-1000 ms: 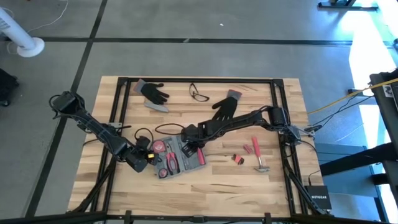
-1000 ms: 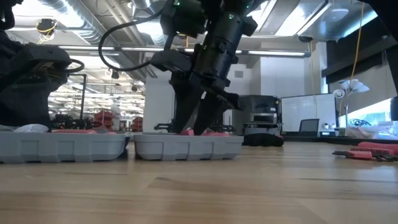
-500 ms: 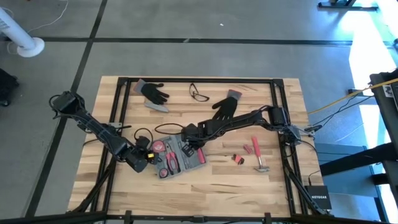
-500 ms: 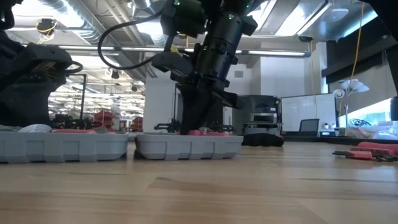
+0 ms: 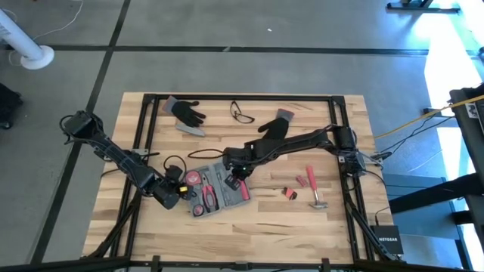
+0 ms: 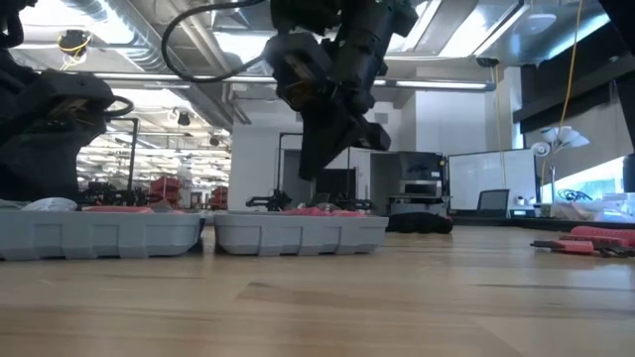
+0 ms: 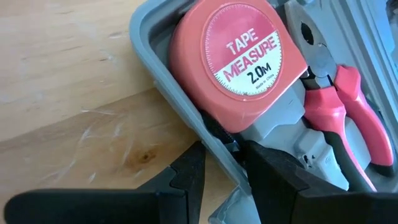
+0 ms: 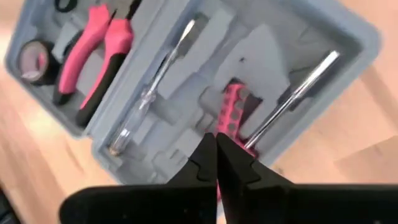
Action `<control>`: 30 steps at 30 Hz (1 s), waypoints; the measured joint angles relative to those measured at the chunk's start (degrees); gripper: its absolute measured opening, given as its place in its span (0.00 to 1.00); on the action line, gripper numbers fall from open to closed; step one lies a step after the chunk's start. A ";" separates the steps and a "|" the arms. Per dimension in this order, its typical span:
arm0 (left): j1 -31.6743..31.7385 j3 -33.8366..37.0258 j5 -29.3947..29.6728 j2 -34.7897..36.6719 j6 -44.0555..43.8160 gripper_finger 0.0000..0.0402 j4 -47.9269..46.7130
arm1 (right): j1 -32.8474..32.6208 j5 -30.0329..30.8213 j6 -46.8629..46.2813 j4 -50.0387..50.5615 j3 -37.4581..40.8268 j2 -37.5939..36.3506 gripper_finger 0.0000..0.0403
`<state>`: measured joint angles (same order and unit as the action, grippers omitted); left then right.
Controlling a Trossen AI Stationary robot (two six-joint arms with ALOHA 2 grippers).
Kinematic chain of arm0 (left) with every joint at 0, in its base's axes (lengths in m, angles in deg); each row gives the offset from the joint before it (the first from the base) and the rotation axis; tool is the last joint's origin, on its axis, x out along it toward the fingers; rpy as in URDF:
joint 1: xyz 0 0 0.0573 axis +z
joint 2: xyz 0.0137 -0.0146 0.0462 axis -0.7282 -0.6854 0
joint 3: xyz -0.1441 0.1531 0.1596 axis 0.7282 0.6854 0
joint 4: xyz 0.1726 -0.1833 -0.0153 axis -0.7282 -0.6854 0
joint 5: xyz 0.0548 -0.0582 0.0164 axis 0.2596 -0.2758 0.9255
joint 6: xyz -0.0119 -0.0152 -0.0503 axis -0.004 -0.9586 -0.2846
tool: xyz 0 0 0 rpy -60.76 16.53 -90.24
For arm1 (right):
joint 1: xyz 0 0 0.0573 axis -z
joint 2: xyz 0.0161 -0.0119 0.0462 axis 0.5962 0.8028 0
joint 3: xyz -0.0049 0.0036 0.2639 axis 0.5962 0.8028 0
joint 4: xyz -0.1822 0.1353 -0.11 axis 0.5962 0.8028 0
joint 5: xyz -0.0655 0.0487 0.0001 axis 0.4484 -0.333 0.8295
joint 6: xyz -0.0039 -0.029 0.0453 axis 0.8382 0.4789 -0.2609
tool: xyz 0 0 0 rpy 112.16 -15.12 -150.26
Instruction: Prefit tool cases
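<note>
The tool case (image 5: 218, 189) lies open just left of the table's (image 5: 249, 234) centre, a flat blue-grey plastic tray with rounded corners and moulded recesses. In the left wrist view its left half holds a red tape measure (image 7: 239, 62) marked 2.0M, and at that one's 3 o'clock a pair of pink-handled pliers (image 7: 348, 118). In the right wrist view the left half also shows a roll of dark tape (image 8: 36, 61), and the other half carries a clear-handled screwdriver (image 8: 152, 81), a pink ribbed-handled tool (image 8: 231, 112) and a bare metal shaft (image 8: 298, 93).

The left gripper (image 5: 168, 195) sits at the case's 9 o'clock edge; its fingers (image 7: 186, 171) straddle the grey wall of the tray, one outside on the wood and one inside, clamped on that rim. The right gripper (image 5: 234, 180) hangs above the case at about its 2 o'clock; seen from table height it is clear of the tray, and its fingertips (image 8: 214, 149) are pressed together with nothing between them.

On the table at 12 o'clock from the case lie two black gloves (image 5: 187, 113) with safety glasses (image 5: 242, 113) between. At 3 o'clock lie a small red part (image 5: 289, 193) and a red-handled hammer (image 5: 313, 189).
</note>
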<state>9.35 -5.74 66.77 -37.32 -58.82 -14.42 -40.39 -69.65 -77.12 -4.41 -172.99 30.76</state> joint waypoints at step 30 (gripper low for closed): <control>-0.07 -0.04 0.66 0.06 -0.17 0.26 -0.06 | 2.86 13.12 -4.35 -0.56 -0.05 -0.12 0.00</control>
<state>9.28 -5.78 67.43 -37.26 -58.98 -14.48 -37.53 -56.53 -81.46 -4.97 -173.03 30.63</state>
